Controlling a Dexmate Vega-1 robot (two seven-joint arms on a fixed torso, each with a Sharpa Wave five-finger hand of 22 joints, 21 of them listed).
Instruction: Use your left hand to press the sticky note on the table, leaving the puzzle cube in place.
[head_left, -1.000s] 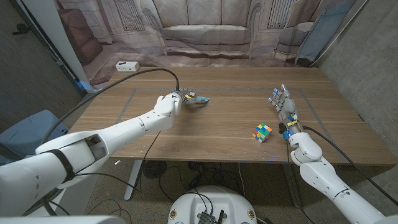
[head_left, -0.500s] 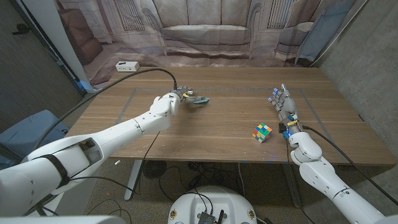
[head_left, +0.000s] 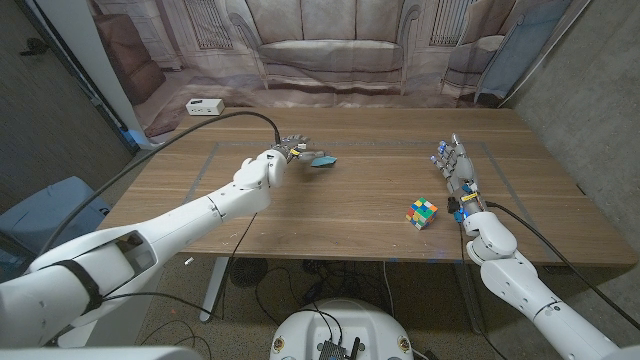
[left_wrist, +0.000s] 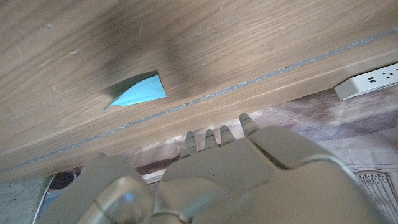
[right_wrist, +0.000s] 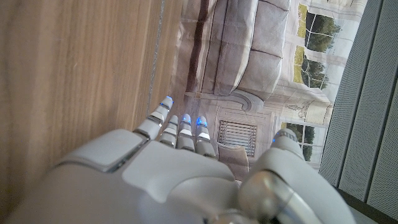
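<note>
A small blue sticky note lies on the wooden table, left of the middle and toward the far side. My left hand hovers just to the left of it, fingers stretched out and holding nothing. In the left wrist view the sticky note shows uncovered, with one corner curled up, beyond my left hand. The puzzle cube sits apart at the right front. Beside the cube, my right hand stays near the table's right side with fingers straight; my right hand holds nothing.
A white power strip lies at the table's far left corner and also appears as a power strip in the left wrist view. A backdrop printed with a sofa hangs behind the table. A black cable runs along my left arm.
My left hand's fingers were over the sticky note half a second ago. They have since drawn back and up a little, leaving the note uncovered. The cube and right hand have not moved.
</note>
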